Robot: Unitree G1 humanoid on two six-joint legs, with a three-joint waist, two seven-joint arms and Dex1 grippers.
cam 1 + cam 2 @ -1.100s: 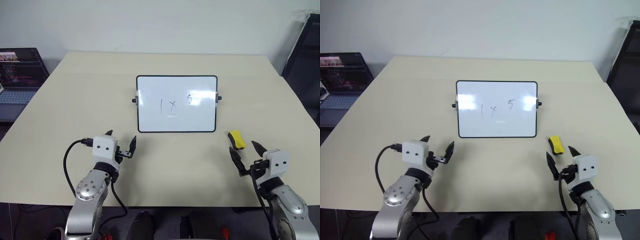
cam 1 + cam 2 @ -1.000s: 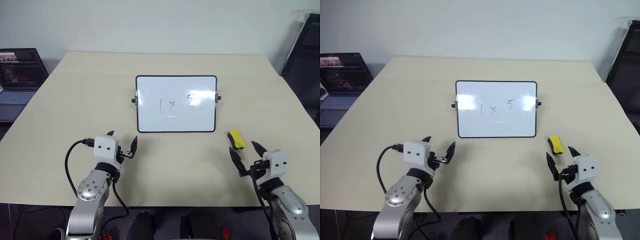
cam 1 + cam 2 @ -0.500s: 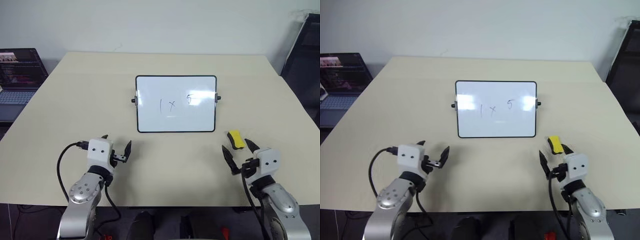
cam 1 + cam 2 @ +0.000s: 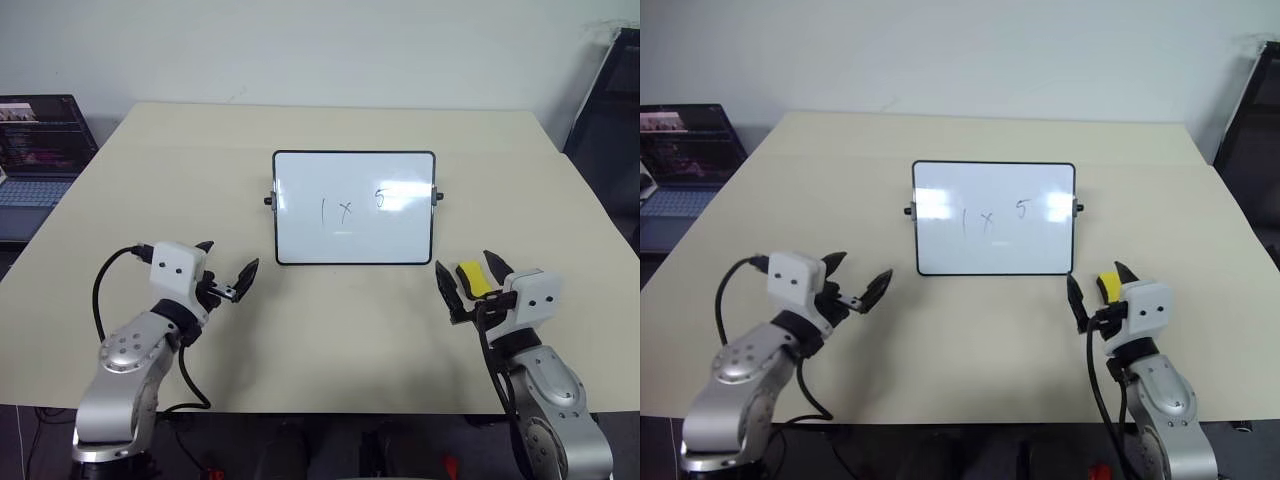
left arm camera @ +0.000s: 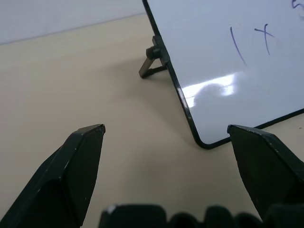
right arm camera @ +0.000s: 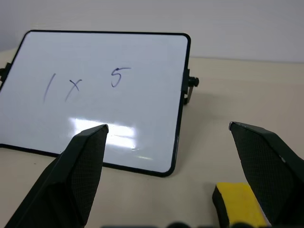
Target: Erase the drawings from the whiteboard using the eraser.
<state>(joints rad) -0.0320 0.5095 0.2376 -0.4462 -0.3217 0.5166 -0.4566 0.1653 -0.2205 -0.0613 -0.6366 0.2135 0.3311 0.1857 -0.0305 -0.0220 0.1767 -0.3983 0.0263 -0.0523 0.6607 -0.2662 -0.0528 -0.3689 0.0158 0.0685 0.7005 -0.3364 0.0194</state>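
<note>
Pre-grasp: my right gripper gapes empty around the eraser, lower right; left gripper open too. Drawings untouched on whiteboard. Next: lower, pinch eraser.

Bright, even indoor light from overhead. Soft white glare patches sit on the whiteboard, strongest near its lower middle in the wrist views. Shadows on the worktop are faint. Close black fingertips look slightly soft.
</note>
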